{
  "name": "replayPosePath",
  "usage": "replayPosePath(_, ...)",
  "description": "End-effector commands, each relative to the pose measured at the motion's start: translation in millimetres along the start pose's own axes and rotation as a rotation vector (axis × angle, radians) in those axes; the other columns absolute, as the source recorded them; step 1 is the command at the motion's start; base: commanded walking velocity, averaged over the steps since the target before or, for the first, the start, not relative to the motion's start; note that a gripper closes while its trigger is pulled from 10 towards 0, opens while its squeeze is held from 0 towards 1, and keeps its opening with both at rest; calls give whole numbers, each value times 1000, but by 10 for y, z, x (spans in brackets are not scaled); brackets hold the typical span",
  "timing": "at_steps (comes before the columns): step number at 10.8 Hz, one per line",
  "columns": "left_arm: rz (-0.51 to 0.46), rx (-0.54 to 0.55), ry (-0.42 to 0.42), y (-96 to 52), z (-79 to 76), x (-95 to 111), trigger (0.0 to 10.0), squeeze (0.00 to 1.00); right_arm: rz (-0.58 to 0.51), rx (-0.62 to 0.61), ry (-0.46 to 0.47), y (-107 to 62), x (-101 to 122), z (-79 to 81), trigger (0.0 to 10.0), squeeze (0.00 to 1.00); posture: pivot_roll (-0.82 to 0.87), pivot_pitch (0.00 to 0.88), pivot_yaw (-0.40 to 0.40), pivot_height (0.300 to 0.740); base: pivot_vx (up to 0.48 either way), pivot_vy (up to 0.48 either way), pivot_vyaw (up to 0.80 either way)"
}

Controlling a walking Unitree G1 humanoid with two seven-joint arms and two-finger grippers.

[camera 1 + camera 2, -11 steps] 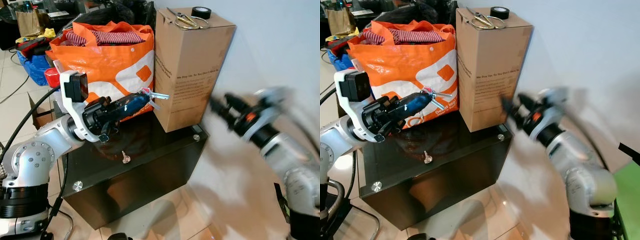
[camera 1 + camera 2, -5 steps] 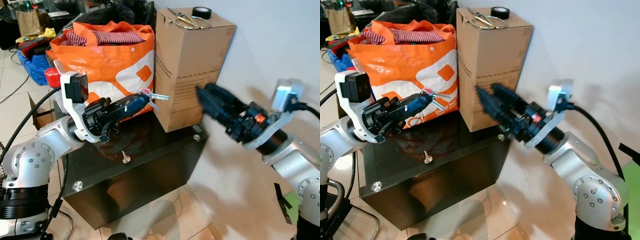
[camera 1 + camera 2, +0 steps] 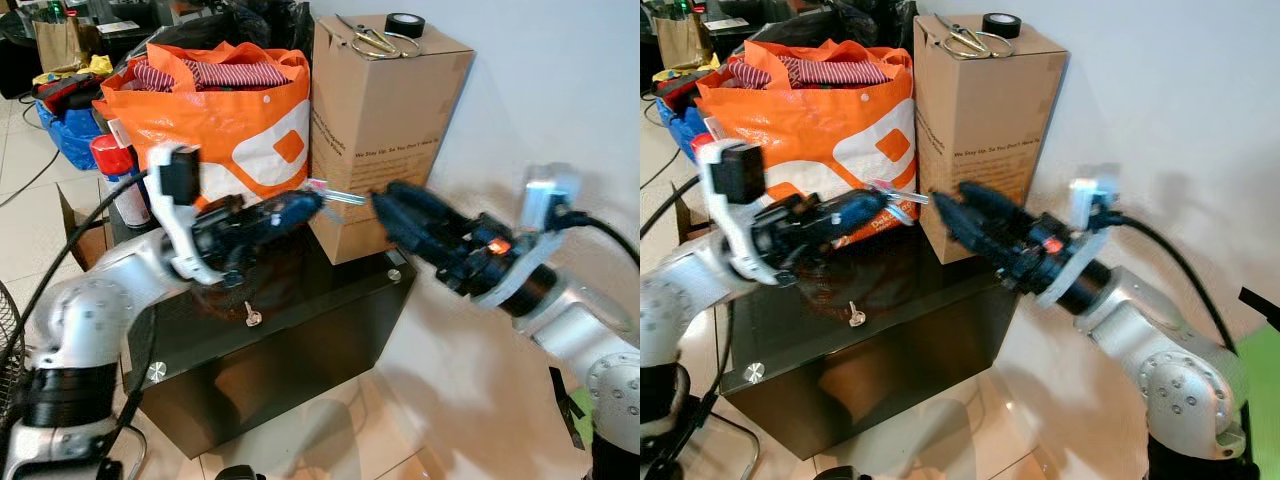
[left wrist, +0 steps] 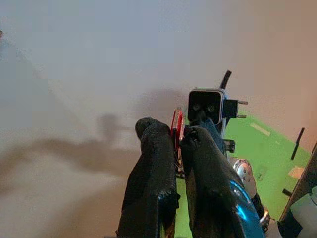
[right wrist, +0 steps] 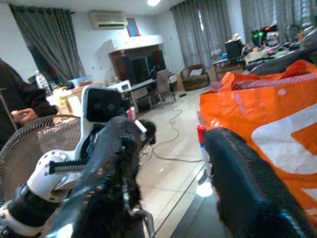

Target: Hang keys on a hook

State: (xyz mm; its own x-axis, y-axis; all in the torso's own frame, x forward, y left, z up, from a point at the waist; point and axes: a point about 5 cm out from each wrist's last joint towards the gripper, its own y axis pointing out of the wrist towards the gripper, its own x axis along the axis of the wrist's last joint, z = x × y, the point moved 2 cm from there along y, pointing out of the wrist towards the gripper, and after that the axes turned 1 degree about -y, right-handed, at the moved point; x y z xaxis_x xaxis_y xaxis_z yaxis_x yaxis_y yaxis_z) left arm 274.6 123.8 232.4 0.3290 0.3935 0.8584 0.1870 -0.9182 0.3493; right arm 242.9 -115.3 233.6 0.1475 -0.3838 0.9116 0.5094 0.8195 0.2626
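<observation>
- Left end effector of two long black fingers raised over the dark glossy glass-topped table, fingers pressed together on the red-tagged bunch of silver keys, the keys jutting from the fingertips toward the right arm.
- In the left wrist view, red tag of the keys pinched between the two black fingers, the right arm's wrist camera facing it just beyond.
- Right end effector reaching in from the right, fingers spread wide, tips just beside the end of the keys; contact impossible to tell.
- In the right wrist view, the two black fingers well apart, the left arm and its camera behind the left-hand one.
- Both end effectors meeting in front of the tall brown cardboard box standing at the back of the table against the white wall.
- On top of the box: metal scissors and a black roll of tape.
- Orange and white woven shopping bag, stuffed with striped red cloth, beside the box on the robot's left.
- Single small silver key lying flat on the table below the left arm.
- Red-capped spray can on the table's back left corner, blue bag on the tiled floor further left.
- A person's sleeve and hand at the edge of the right wrist view, beside a standing fan.
</observation>
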Motion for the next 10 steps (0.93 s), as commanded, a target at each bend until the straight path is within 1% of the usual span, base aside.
replayPosePath(1, 14, -4, 19, 41, 16, 11, 0, 27, 16, 19, -25, 18, 24, 44, 1176, 0, -84, 0, -41, 740, 0, 0, 0)
replayPosePath(2, 16, -9, 20, 60, 25, 6, 0, 27, 19, 26, -29, 32, 19, 61, 3412, 0, -87, 0, -39, 740, 0, 0, 0)
replayPosePath(4, 23, -17, 20, 89, 46, -5, 0, 31, 18, 35, -35, 49, 26, 83, 4902, 0, -92, 0, -36, 740, 0, 0, 0)
replayPosePath(5, 26, -18, 20, 97, 53, -19, 0, 27, 15, 36, -38, 55, 33, 85, 4980, 0, -93, 0, -35, 740, 0, 0, 0)
replayPosePath(6, 32, -19, 18, 108, 61, -40, 0, 24, 11, 45, -43, 69, 49, 99, 5373, 0, -96, 0, -36, 740, 0, 0, 0)
replayPosePath(7, 47, -23, 14, 123, 62, -71, 0, 27, 10, 52, -46, 85, 53, 113, 6706, 0, -95, 0, -37, 740, 0, 0, 0)
replayPosePath(9, 57, -27, 19, 142, 68, -95, 0, 27, 23, 58, -48, 97, 34, 125, 6392, 0, -97, 0, -36, 740, 0, 0, 0)
replayPosePath(10, 55, -26, 23, 146, 74, -93, 0, 27, 29, 60, -48, 98, 25, 129, 5765, 0, -97, 0, -36, 740, 0, 0, 0)
